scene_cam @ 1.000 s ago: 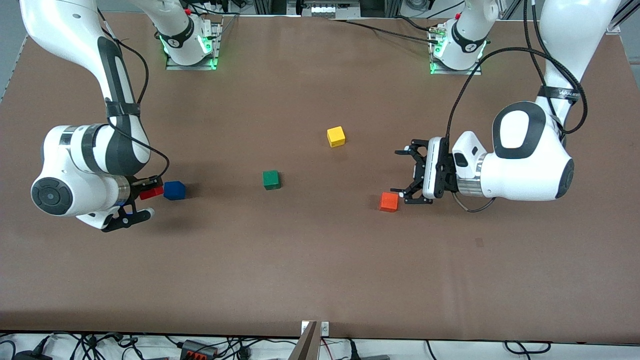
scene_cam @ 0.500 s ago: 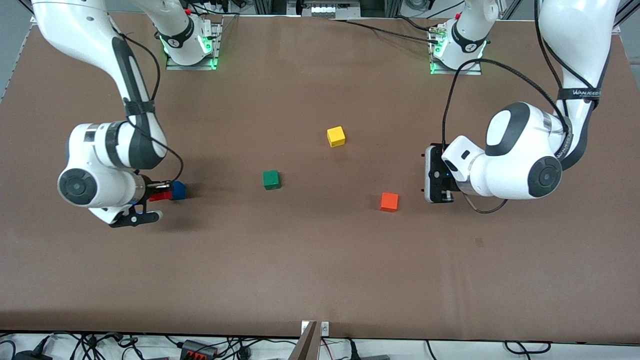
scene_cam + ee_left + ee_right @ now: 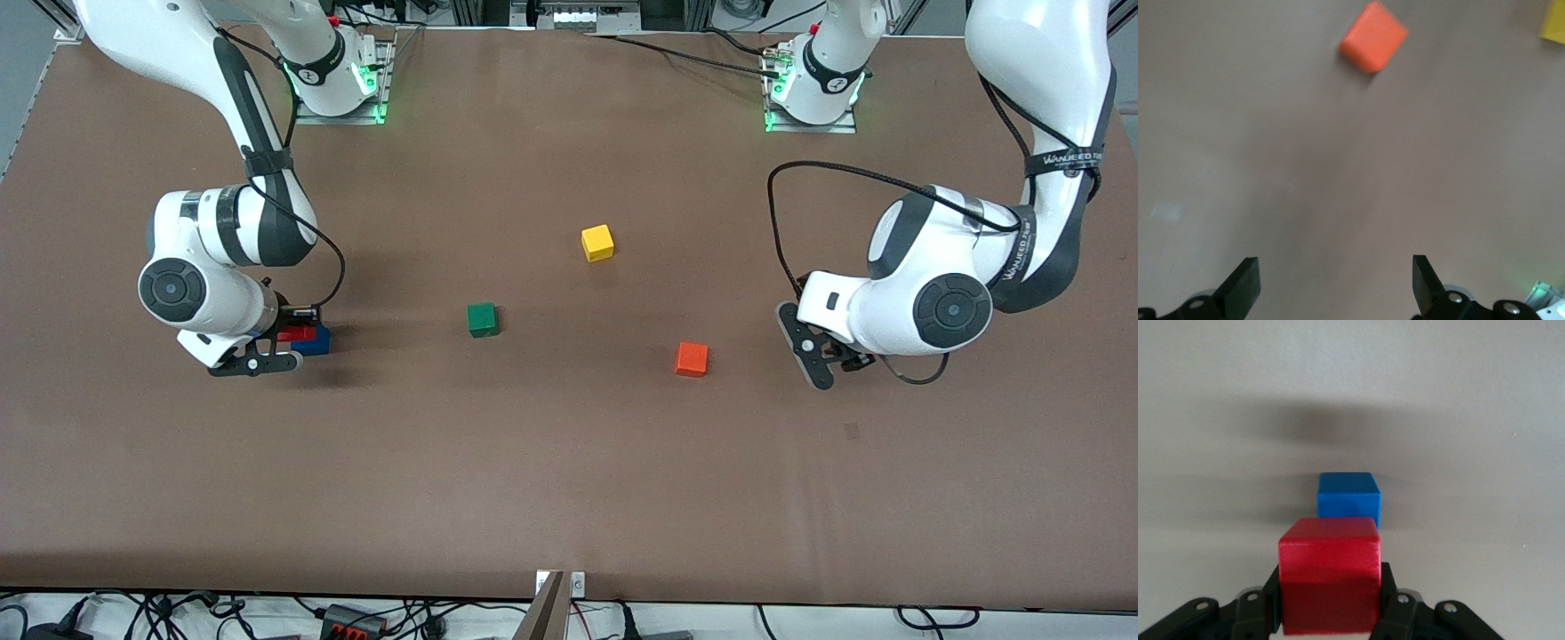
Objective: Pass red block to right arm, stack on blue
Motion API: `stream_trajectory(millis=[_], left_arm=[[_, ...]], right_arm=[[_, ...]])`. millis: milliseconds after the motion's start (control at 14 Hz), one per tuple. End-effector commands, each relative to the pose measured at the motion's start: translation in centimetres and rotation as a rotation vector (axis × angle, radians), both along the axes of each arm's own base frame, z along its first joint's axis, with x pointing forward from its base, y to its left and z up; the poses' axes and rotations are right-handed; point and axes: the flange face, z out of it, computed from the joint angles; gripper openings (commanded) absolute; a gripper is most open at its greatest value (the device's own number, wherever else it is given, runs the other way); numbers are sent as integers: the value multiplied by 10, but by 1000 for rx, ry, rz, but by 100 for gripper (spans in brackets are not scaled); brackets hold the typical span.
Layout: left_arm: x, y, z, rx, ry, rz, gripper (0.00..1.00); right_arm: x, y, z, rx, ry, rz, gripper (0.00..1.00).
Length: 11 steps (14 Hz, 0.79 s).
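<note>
Nearest my front camera I see the orange cube (image 3: pixel 691 359) on the brown desk (image 3: pixel 569 480), toward the left arm's end. The left pincer (image 3: pixel 822 356) hangs high over the desk at about three o'clock from that cube, apart from it. In the left wrist view its fingers (image 3: pixel 1245 287) stand wide apart with nothing between them, and the orange cube (image 3: pixel 1374 45) lies on bare desk ahead of them.

At the right arm's end, the right pincer (image 3: pixel 283 348) is clamped on the red block (image 3: pixel 296 333). In the right wrist view the red block (image 3: pixel 1329 583) sits squeezed between the black fingers (image 3: pixel 1395 610), raised over the blue cube (image 3: pixel 1349 497), which rests on the desk. From the front the red block overlaps the blue cube (image 3: pixel 316 342) at its ten o'clock edge; I cannot tell whether they touch.

Mid-desk sits the green cube (image 3: pixel 482 319). Farther from the camera, at about one o'clock from it, is the yellow cube (image 3: pixel 597 242).
</note>
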Motion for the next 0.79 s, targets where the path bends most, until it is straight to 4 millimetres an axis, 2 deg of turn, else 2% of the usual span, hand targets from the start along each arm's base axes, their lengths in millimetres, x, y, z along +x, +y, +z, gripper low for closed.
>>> stream_trajectory(millis=[0,71,357,571,714], left_arm=[[1,6,28,88,-60,169,100],[1,6,31,105,-67,238,100],[-10,9,68,196,-78,532,100],[-11,20,100,218,-48,624,100],[-11,64,128,180,-67,744,100]], right_arm=[[-12,-8,5,-13,-30,-15,0],[-12,-8,5,-16,-34,-34,0],[-9,-11,4,-23,-60,-84,0],[-9,-11,0,-27,-63,-122,0],[-9,-10,-5,-28,-77,-134,0]])
